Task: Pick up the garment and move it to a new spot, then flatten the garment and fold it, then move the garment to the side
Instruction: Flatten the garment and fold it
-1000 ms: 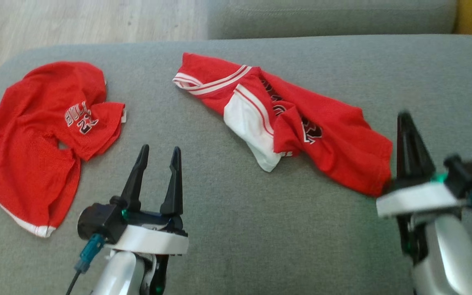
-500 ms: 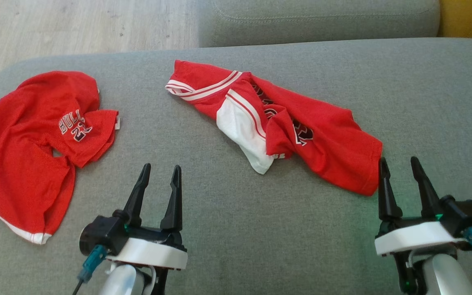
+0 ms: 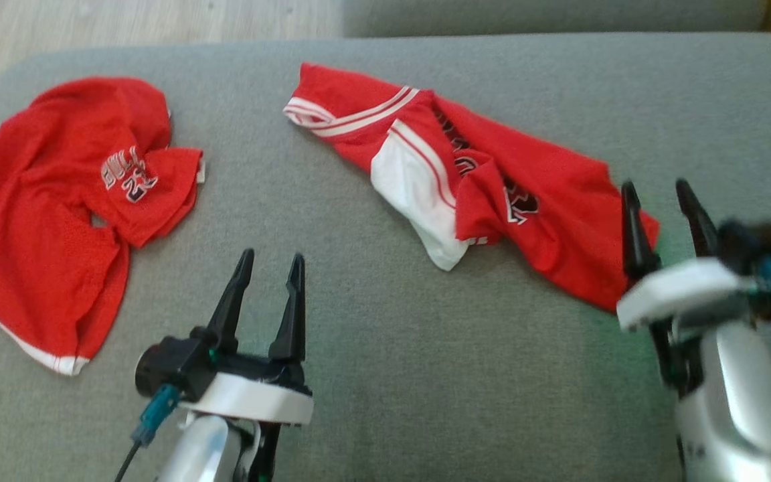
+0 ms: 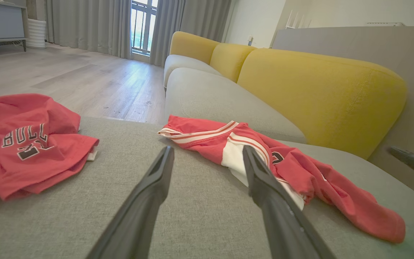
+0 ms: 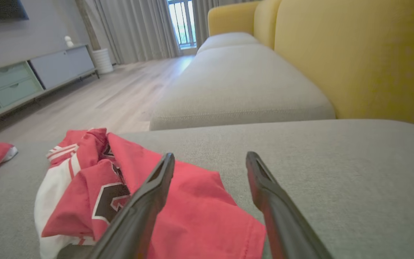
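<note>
A crumpled red garment with white stripes and a white panel lies stretched across the grey cushion, right of centre. It also shows in the left wrist view and the right wrist view. My right gripper is open at the garment's right end, its left finger over the red cloth, nothing between the fingers. My left gripper is open over bare cushion, left of the garment and apart from it.
A second red garment printed BULLS lies bunched at the cushion's left end. The grey sofa cushion has rounded edges; wood floor lies beyond. A yellow backrest stands to the right.
My right gripper was shut at the garment's lower right corner; it has opened, let go and moved down alongside the garment's right end. The head camera shifted. The left gripper stayed open.
</note>
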Motion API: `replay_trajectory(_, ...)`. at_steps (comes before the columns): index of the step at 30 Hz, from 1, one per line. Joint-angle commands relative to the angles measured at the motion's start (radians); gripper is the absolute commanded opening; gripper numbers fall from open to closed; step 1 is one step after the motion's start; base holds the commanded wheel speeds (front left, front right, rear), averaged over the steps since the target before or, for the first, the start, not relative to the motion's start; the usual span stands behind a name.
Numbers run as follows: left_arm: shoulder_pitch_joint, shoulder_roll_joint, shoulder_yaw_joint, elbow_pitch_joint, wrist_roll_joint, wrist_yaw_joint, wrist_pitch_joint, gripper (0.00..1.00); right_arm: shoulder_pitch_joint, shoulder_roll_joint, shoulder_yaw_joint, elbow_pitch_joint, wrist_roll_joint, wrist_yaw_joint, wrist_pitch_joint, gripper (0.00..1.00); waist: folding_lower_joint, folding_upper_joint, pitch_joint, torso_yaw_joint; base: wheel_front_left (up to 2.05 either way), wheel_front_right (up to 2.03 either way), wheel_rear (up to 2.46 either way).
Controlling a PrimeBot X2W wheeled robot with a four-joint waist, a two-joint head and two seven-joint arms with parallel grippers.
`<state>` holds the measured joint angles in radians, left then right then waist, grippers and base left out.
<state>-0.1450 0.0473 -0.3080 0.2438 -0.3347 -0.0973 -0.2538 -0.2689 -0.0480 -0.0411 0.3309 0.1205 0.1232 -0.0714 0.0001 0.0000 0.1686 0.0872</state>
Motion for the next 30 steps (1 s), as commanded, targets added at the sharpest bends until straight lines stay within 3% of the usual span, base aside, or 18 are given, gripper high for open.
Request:
replay_trajectory(1,-0.052,0.003,0.020,-0.037,-0.001,-0.003,-0.008,1.00,-0.084,-0.002,0.017,-0.002,-0.027,0.008,0.055,1.00,-0.0001,0.0000,0.030,0.021,0.00,0.00,0.00)
replay_trajectory(6,-0.079,0.003,-0.002,-0.036,-0.015,-0.003,-0.008,1.00,-0.222,-0.030,0.008,0.115,-0.015,0.008,0.236,1.00,-0.0001,0.0000,0.067,0.055,0.00,0.00,0.00)
replay_trajectory(11,-0.094,0.003,-0.019,-0.037,-0.033,0.004,-0.008,1.00,-0.309,-0.084,0.001,0.234,-0.013,0.008,0.352,1.00,-0.0001,0.0000,0.091,0.090,0.00,0.00,0.00)
replay_trajectory(23,-0.111,0.003,-0.032,-0.037,-0.045,0.010,-0.008,1.00,-0.388,-0.135,0.086,0.398,0.065,0.008,0.487,0.99,-0.0001,0.0000,0.116,0.128,0.00,0.00,0.00)
replay_trajectory(25,-0.112,0.003,-0.032,-0.038,-0.045,0.010,-0.008,1.00,-0.392,-0.145,0.112,0.405,0.079,0.008,0.493,0.00,-0.0001,0.0000,0.116,0.130,0.00,0.00,0.00)
replay_trajectory(30,-0.111,0.003,-0.033,-0.038,-0.045,0.012,-0.008,1.00,-0.418,-0.186,0.143,0.393,0.106,0.008,0.446,0.00,-0.0001,0.0000,0.113,0.127,0.00,0.00,0.00)
